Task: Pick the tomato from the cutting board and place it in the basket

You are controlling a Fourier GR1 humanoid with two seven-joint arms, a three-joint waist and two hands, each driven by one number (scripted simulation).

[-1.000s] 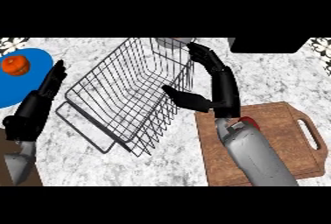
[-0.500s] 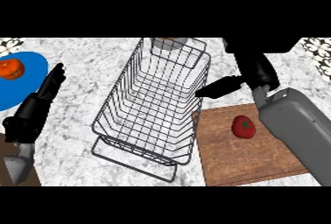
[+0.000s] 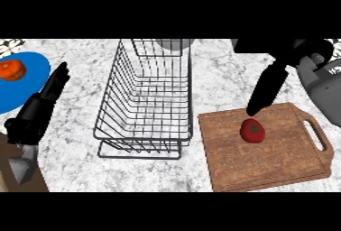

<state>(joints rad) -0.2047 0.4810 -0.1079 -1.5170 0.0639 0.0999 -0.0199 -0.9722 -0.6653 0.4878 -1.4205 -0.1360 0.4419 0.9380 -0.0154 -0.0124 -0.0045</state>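
Note:
A red tomato [image 3: 253, 131] lies on the wooden cutting board [image 3: 279, 162] at the right of the head view. The wire basket [image 3: 148, 94] stands on the counter just left of the board, with nothing inside it. My right hand [image 3: 268, 88] reaches in from the upper right with straight fingers pointing down; its fingertips [image 3: 253, 111] hover just above and behind the tomato, not touching it. My left hand [image 3: 41, 108] rests open at the left edge, fingers up.
A blue plate [image 3: 23, 85] at the far left carries an orange fruit [image 3: 11, 70]. The board has a handle slot [image 3: 315, 134] on its right side. The counter is marbled white.
The basket has been turned and now stands straight. My right hand has moved off the basket's side and lowered its fingers toward the tomato. The left hand stays in place.

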